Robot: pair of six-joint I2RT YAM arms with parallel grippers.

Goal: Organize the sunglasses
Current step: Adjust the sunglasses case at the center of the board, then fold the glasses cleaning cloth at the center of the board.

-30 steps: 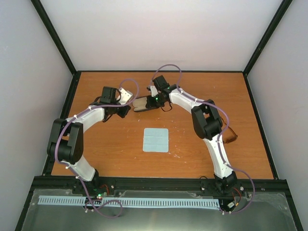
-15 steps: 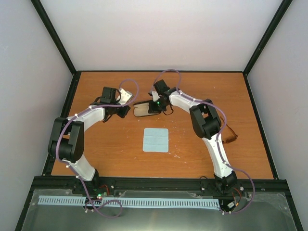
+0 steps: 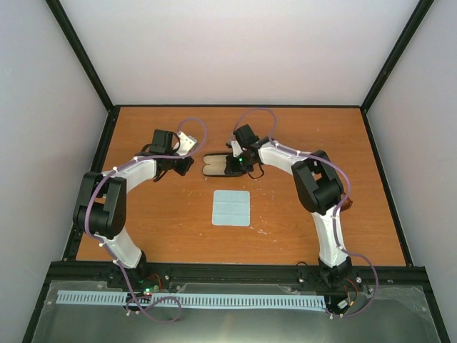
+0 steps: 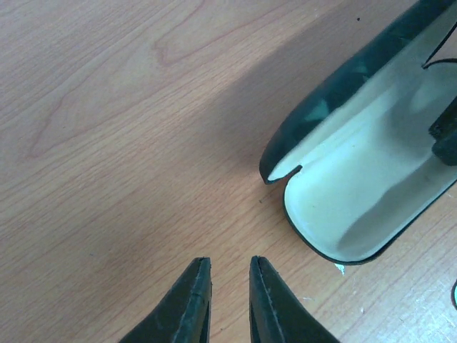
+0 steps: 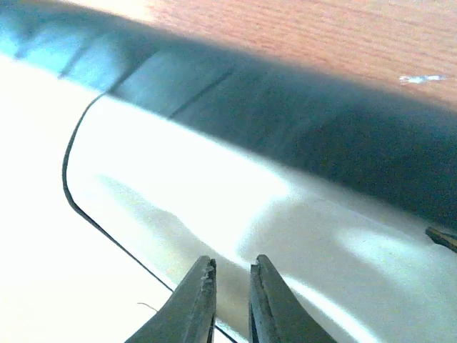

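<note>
Sunglasses (image 3: pixel 348 204) sit at 4 o'clock on the table (image 3: pixel 171 207), mostly hidden behind my right arm's elbow. Right gripper (image 5: pixel 230 264) reaches into the open case (image 4: pixel 343 200), tips just over the pale lining, jaws barely parted and empty. Left gripper (image 4: pixel 228 263) hovers low at the case's 9 o'clock, jaws a crack apart and empty.

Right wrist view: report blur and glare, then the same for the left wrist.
Right wrist view: on the case, the pale lining glares near white at left, the dark rim soft, unfocused. Left wrist view: wood grain sharp, a broad shadow on the table beside the case.
</note>
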